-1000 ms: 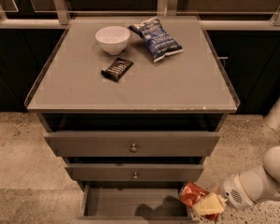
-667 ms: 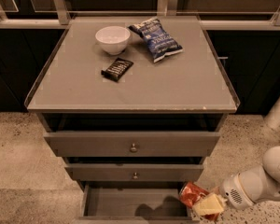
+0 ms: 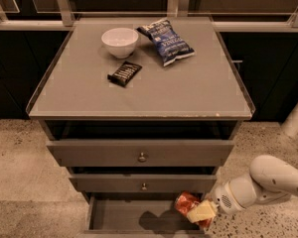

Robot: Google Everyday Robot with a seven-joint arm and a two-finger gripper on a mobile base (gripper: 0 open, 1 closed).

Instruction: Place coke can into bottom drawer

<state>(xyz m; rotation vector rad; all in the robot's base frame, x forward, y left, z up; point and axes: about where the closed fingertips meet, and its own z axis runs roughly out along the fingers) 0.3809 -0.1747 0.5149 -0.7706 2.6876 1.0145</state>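
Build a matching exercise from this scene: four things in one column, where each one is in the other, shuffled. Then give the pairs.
Things:
1. bowl
2. chip bag
3. coke can
4. snack bar

Places:
A. held in the gripper, at the right end of the open bottom drawer
B. on the cabinet top, in front of the bowl
C. back left of the cabinet top
D. at the back, right of the bowl

Pairs: 1-C; 2-D; 3-A; 4-B

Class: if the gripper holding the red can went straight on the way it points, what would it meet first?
The gripper, shut on the coke can, points left across the open bottom drawer. It would probably meet that drawer's floor or left wall first, though depth is unclear.
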